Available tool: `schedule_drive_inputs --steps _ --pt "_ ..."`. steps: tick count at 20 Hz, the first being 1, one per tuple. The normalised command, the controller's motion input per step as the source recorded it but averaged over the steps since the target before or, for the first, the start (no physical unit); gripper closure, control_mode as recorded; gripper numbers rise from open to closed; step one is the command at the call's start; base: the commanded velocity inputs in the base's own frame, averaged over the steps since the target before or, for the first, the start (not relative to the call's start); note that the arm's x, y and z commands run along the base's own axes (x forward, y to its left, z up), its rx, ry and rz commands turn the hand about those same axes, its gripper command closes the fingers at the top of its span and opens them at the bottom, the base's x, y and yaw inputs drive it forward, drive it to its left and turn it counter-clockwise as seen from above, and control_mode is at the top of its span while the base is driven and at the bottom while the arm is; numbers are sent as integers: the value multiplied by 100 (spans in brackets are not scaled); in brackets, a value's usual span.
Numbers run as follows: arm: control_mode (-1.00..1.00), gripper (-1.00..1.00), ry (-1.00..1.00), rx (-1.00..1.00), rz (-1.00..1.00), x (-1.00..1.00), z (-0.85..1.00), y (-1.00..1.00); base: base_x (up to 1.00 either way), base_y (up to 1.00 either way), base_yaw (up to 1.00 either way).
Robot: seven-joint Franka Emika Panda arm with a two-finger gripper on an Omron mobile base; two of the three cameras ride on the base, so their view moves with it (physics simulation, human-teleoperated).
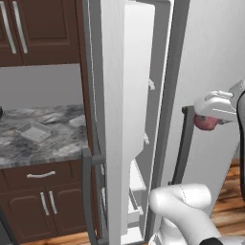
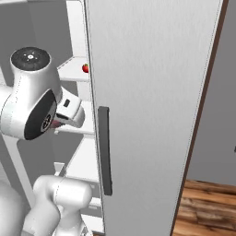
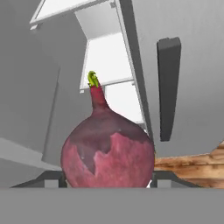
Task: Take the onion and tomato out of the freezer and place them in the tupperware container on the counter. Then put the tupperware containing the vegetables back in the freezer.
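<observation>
Outside the tall white freezer (image 1: 124,119), the tool (image 1: 209,119) pinches the dull purple-red onion (image 3: 108,153). Glossy red tomato (image 2: 85,68) waits on a freezer shelf; the pale shallow tupperware container (image 1: 34,131) sits unfilled mid-table (image 1: 62,143). Most remains.

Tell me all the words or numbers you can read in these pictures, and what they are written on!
There are none to read.
The freezer doors are plain, with no brand or label.
The onion in the end effector has no sticker.
The tomato on the shelf has no sticker.
The tupperware container and the counter bear no writing.
</observation>
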Motion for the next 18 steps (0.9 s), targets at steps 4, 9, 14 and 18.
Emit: schedule_drive_inputs --steps 4,9,14,18 --pt "-100 100 6 -20 3 -10 -19 0 0 0 0" --pt "100 100 3 -13 0 -38 -9 0 -20 0 0" --pt "100 100 0 0 0 0 0 0 -100 3 0" --pt "100 100 0 0 0 0 0 0 -88 43 0"
